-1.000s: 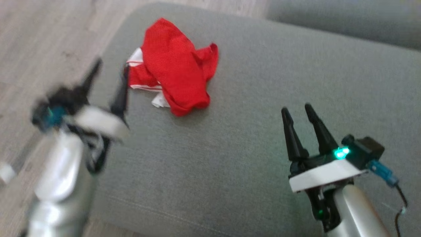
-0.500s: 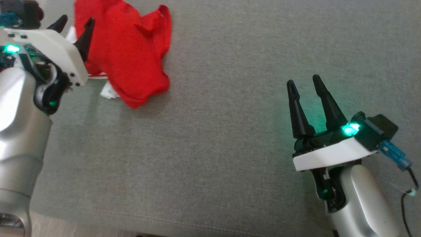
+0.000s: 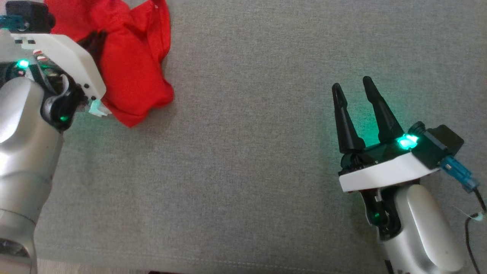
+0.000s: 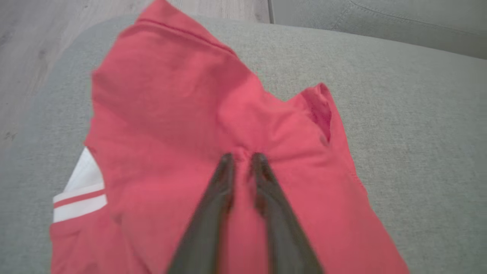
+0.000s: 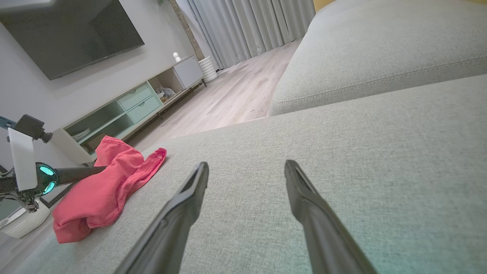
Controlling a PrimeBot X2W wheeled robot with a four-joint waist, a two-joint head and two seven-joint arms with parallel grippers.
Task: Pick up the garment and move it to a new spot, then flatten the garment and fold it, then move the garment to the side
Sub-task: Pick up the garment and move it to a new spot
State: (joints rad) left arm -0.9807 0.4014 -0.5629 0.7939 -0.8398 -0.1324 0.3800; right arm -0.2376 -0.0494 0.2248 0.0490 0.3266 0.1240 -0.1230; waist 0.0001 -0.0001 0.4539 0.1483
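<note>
- The left gripper (image 4: 239, 158) has its two fingers squeezed close on a little bump of the red garment (image 4: 171, 114).
- The right gripper (image 3: 352, 84) is spread wide and holds nothing, at 4 o'clock in the head view.
- The garment lies bunched up at 11 o'clock on the grey cushion (image 3: 247, 152).

The garment (image 3: 129, 76) runs off the head view's far edge, and the fingertips of the left gripper (image 4: 242, 156) show dark on top of it. In the left wrist view those fingers (image 4: 211, 213) are blurred.
</note>
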